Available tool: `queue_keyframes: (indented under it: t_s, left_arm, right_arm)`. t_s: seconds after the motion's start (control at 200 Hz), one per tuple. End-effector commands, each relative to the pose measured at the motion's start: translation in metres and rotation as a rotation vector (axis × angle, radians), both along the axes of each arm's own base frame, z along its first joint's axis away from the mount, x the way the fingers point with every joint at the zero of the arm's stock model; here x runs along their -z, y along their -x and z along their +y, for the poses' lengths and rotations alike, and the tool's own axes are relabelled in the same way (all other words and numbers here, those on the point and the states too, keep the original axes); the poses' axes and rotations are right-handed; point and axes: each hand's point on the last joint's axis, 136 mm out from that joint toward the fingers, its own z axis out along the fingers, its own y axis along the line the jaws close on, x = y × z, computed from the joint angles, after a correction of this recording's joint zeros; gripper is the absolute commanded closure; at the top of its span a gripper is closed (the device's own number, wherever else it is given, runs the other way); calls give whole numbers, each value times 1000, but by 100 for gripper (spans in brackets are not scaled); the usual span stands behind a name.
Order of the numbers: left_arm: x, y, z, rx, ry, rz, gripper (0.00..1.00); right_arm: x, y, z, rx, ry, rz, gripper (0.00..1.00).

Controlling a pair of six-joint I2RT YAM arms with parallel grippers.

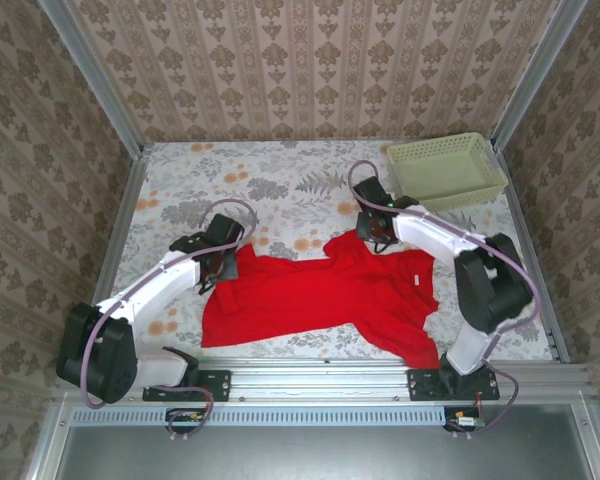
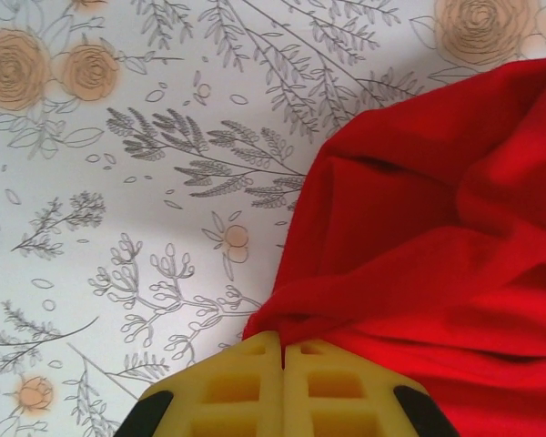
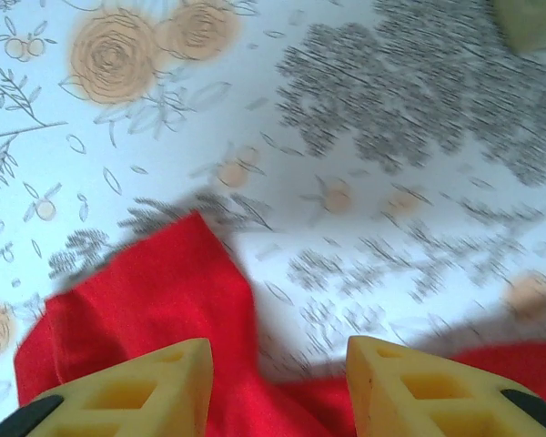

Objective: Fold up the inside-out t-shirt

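left wrist, left hand (image 2: 283,350) pinching red t-shirt (image 2: 437,255)

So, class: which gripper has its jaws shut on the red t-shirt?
The left gripper: its yellow jaws are pressed together, pinching an edge of the t-shirt. The right gripper has its jaws standing apart over the cloth.

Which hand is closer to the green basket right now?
Right. The right hand is just near-left of the basket, at the far edge of the t-shirt; the left hand grips its left end, much farther away.
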Motion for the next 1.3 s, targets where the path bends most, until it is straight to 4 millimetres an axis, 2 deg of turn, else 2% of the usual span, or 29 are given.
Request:
queue_keyframes:
  t_s: [0.0,0.135,0.21,0.23,0.315,0.385,0.48,0.565,0.715,0.825,0.91,0.975,0.995,1.02,1.12,1.22,1.295]
  left_arm:
    - [0,2,-7,30,52,-6,98]
    - [-7,-1,-12,48,96,-33,98]
    - [-12,-1,-19,72,146,-49,98]
    - [-13,-4,-13,46,156,-57,98]
    - [-18,-6,-15,43,234,-80,98]
    - [-23,-8,-17,40,309,-105,97]
    - [-30,-11,-25,59,435,-137,97]
    - [-40,-14,-37,101,563,-169,95]
    - [-53,-12,-48,151,652,-211,94]
    - [-48,-8,-35,107,584,-196,90]
    - [-31,-1,-19,42,495,-128,87]
    - [-18,5,-7,-2,429,-75,85]
    - [-15,6,-3,-16,408,-61,84]
    - [-11,8,1,-35,385,-43,82]
    - [3,14,17,-92,294,21,75]
    - [10,17,32,-146,204,61,67]
    - [4,18,41,-161,119,55,59]
  right_arm:
    - [21,-10,13,-64,5,71,55]
    - [40,-23,21,-71,16,108,55]
    - [50,-25,24,-77,14,136,56]
    - [52,-25,25,-80,13,142,56]
    - [60,-24,29,-87,-4,164,58]
    - [63,-23,30,-91,-6,175,68]
    - [60,-24,21,-75,19,172,87]
    - [42,-25,7,-49,49,128,100]
    - [-18,-18,-30,20,133,-23,100]
    - [-61,-1,-53,61,160,-127,100]
    - [-85,17,-63,73,147,-190,100]
    - [-97,32,-70,92,132,-223,100]
    - [-94,37,-73,98,136,-215,100]
    - [-106,45,-77,109,123,-249,100]
    - [-118,73,-91,139,110,-284,100]
    - [-123,94,-94,124,65,-310,100]
    - [-124,104,-89,90,21,-319,100]
